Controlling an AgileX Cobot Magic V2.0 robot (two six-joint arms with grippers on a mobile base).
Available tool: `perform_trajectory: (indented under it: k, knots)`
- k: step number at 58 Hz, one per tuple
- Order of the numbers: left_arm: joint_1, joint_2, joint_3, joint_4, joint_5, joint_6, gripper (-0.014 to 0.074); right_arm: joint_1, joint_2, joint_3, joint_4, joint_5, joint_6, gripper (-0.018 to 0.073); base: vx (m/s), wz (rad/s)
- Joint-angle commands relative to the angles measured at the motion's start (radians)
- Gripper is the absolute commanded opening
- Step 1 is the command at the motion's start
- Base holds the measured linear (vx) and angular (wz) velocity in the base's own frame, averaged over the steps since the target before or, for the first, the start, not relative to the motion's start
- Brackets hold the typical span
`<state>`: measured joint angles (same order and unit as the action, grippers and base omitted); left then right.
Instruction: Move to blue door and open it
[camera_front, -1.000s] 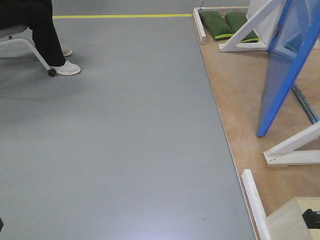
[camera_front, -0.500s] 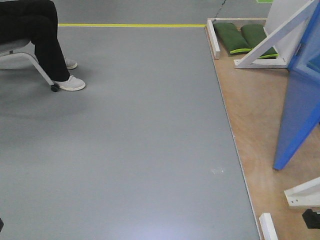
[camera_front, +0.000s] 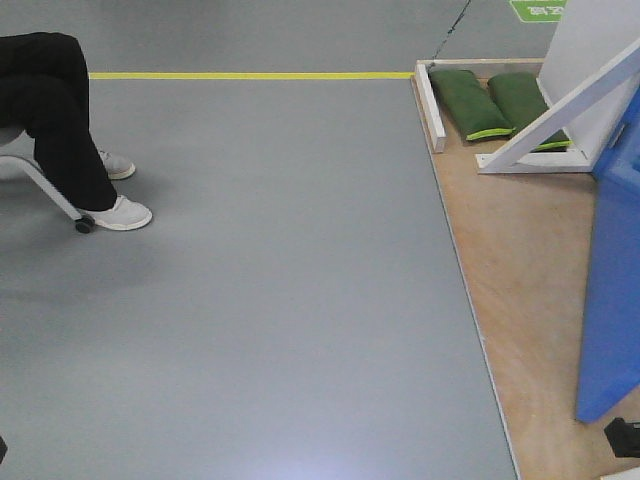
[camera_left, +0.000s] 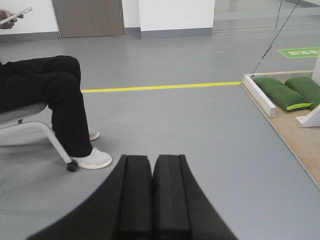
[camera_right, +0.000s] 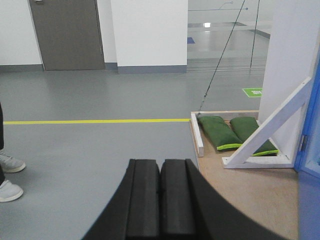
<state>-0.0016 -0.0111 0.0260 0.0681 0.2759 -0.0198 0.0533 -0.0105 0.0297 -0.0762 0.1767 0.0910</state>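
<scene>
At the bottom of the left wrist view, the left gripper (camera_left: 152, 200) fills the foreground. Its two black fingers are pressed flat together with nothing between them. The right gripper (camera_right: 160, 205) looks the same in its own view, fingers closed against each other and holding nothing. Both hang above a smooth grey floor (camera_front: 280, 300).

Just ahead and to the right, a low wooden platform (camera_front: 520, 270) borders the grey floor. The blue door (camera_front: 612, 290) stands on it at the far right edge of the front view, a glossy bright-blue panel cut off by the frame. Neither gripper touches it. A small black object (camera_front: 624, 437) sits near its foot, too cropped to identify.

To the left, a seated person (camera_front: 50, 100) in black trousers and white shoes occupies a chair (camera_front: 50, 190).

Farther back on the platform, a white angled brace (camera_front: 560, 115) props a white panel (camera_front: 600, 45). Two green sandbags (camera_front: 470, 100) lie side by side there, the right one partly behind the brace. A yellow line (camera_front: 250, 75) crosses the floor beyond. Farthest away, in the right wrist view, a grey door (camera_right: 67, 32) sits in a white wall (camera_right: 150, 30).
</scene>
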Motion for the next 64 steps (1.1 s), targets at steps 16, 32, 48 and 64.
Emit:
perform_trajectory:
  k: [16,32,48,64]
  knots:
    - [-0.007,-0.013,-0.026,-0.002,-0.085,-0.007,0.0073,-0.001,-0.014,0.002,-0.011,-0.084,-0.003,0.0012,0.43,-0.03]
    - [-0.007,-0.013,-0.026,-0.002,-0.085,-0.007,0.0073,-0.001,-0.014,0.002,-0.011,-0.084,-0.003,0.0012,0.41,0.00]
    - [-0.007,-0.013,-0.026,-0.002,-0.085,-0.007,0.0073,-0.001,-0.014,0.002,-0.011,-0.084,-0.003,0.0012,0.36,0.02]
    - [-0.007,-0.013,-0.026,-0.002,-0.085,-0.007,0.0073,-0.001,-0.014,0.002,-0.011,-0.085,-0.003,0.0012,0.22,0.01]
